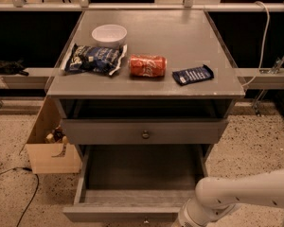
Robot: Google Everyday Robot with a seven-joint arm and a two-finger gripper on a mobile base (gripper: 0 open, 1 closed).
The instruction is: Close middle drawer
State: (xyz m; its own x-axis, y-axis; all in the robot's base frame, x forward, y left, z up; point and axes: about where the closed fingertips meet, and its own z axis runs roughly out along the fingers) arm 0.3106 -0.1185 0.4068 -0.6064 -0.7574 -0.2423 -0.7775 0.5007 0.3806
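Observation:
The middle drawer (pixel 141 174) is pulled far out. Its deep box looks empty, and its flat grey front (pixel 104 214) with a small round knob (pixel 145 220) lies at the bottom edge of the view. The uppermost drawer (pixel 109 132) above it sits only slightly out, with its own knob (pixel 145 135). The lowest drawer is hidden beneath the open one. My white arm (pixel 236 193) reaches in from the lower right to the right end of the middle drawer's front. The gripper at its tip lies below the bottom edge, out of view.
On the cabinet top (pixel 180 37) lie a white bowl (pixel 109 33), a chip bag (pixel 92 58), a red soda can (pixel 147 65) on its side and a blue snack bar (pixel 193 74). An open cardboard box (pixel 49 150) stands on the floor at the left, beside a black cable (pixel 31 197).

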